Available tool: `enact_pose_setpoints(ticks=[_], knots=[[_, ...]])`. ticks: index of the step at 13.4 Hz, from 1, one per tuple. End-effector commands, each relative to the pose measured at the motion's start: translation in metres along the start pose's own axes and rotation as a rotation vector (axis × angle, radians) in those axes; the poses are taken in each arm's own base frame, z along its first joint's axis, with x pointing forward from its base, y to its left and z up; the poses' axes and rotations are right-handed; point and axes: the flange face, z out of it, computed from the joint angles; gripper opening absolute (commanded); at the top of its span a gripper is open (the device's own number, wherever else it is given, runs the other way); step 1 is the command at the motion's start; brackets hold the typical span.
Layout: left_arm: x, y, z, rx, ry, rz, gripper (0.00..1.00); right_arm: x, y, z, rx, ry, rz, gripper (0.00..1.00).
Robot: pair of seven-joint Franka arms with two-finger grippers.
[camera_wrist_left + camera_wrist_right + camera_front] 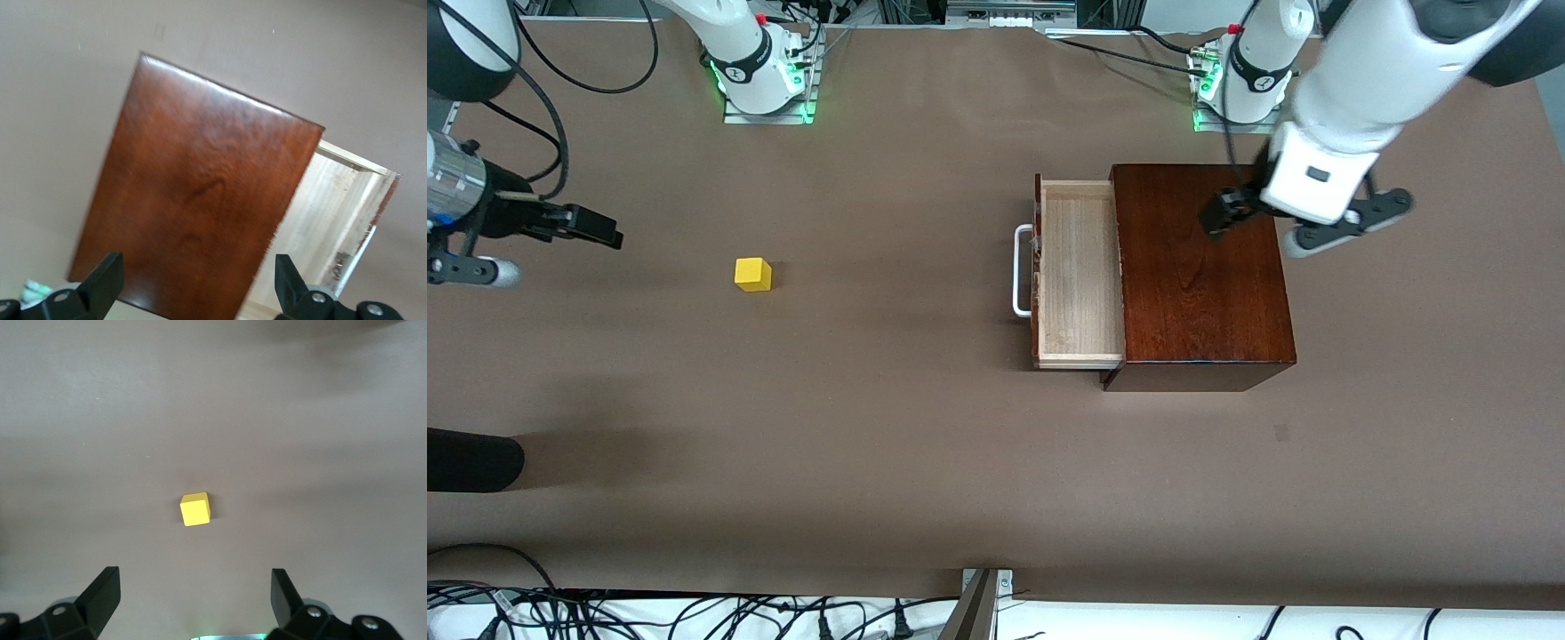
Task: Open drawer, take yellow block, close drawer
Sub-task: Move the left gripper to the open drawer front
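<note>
Drawer stands pulled out and empty, yellow block lies on the worktop toward the right arm's end; both pincers released, left pincer over the box, right pincer well away from the block; closing the drawer apparently remains.

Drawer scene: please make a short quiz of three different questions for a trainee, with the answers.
1. True or false: the drawer is pulled out of the wooden box and nothing shows inside it.
2. Where does the yellow block lie?
A. in the drawer
B. on the table, toward the right arm's end
C. on top of the box
3. Fill in: the left hand is over the ____, fingers open.

Key
1. True.
2. B. The right hand is open, and the block shows in its wrist view.
3. Box.
</note>
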Motion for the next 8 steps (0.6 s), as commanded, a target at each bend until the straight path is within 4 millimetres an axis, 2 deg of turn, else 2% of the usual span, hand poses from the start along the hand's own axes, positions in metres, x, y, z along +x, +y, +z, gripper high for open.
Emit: enact_pose_setpoints(ticks=[1,2,4,5,8], knots=[[-0.020,0.034,0.015,0.002,-0.062,-0.105,1.00,-0.011,0.001,-0.003,-0.024,0.007,-0.019,1.00],[-0.030,0.047,0.024,0.013,-0.075,-0.144,1.00,-0.010,0.001,-0.003,-0.025,0.008,-0.019,1.00],[-0.063,0.080,0.044,0.043,-0.099,-0.203,1.00,-0.009,0.006,-0.003,-0.024,0.011,-0.013,1.00],[-0.076,0.099,0.049,0.043,-0.108,-0.225,1.00,-0.009,0.004,-0.002,-0.023,0.009,-0.020,1.00],[-0.102,0.149,0.068,0.055,-0.133,-0.347,1.00,-0.008,-0.002,-0.004,-0.036,0.021,-0.033,1.00]])
